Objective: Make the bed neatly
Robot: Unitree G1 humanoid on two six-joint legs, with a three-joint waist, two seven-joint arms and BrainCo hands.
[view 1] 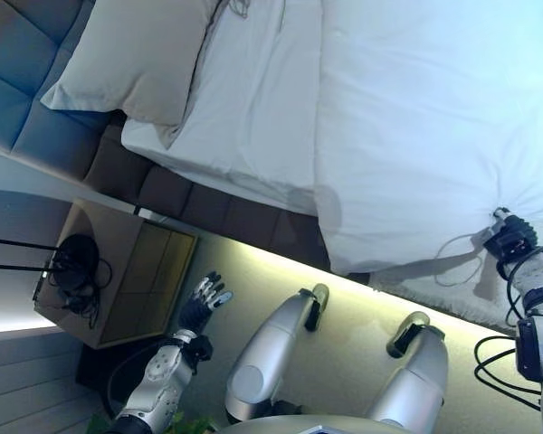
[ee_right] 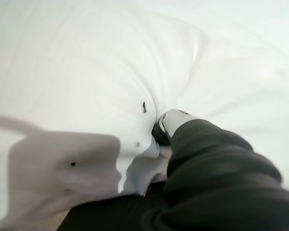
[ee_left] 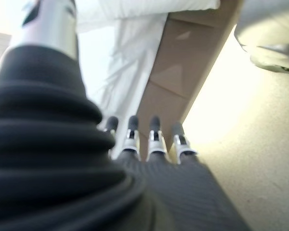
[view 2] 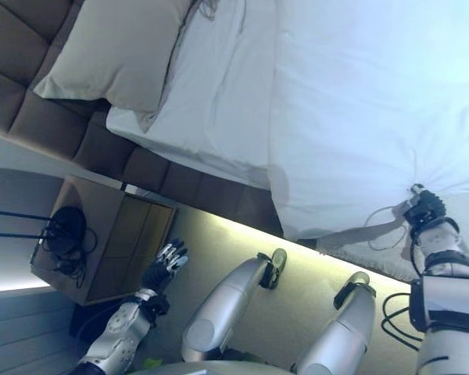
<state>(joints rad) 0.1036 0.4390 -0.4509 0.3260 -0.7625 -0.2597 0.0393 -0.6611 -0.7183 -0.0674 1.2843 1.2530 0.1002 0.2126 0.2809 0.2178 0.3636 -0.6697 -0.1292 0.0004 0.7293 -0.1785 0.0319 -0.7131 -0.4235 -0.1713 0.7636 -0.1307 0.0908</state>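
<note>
Right hand (view 2: 424,209) is clamped on the duvet (view 1: 416,117) edge at 4 o'clock, creases radiating from the grip. Pull evenly toward the pillow (view 1: 136,59) at 11 o'clock. Left hand (view 1: 204,300) hangs with fingers apart over the floor.

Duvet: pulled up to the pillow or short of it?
Short. The duvet edge stops before the pillow; bare sheet lies between.

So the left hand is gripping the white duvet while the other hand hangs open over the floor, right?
No, it is the right hand that grips the duvet, as both eye views show; the left hand hangs open over the floor.
</note>
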